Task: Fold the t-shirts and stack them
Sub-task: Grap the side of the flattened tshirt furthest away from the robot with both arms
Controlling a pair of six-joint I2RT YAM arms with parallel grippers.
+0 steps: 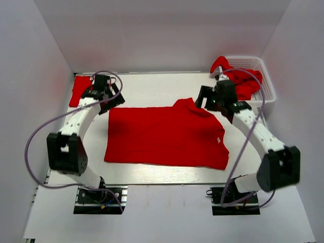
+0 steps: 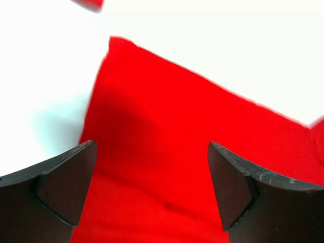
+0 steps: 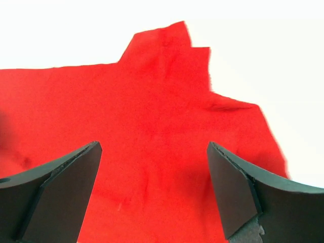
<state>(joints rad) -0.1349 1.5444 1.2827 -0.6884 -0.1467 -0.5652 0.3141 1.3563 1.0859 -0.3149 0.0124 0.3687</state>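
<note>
While one red t-shirt (image 1: 162,136) lies spread flat on the white table (image 1: 152,91), the left gripper (image 1: 110,99) hovers over its far left corner and the right gripper (image 1: 204,101) over its far right edge, both with jaws wide apart and empty. A second t-shirt (image 1: 78,90) lies folded at the far left; crumpled t-shirts (image 1: 248,83) lie in the basket (image 1: 268,90) at far right.
</note>
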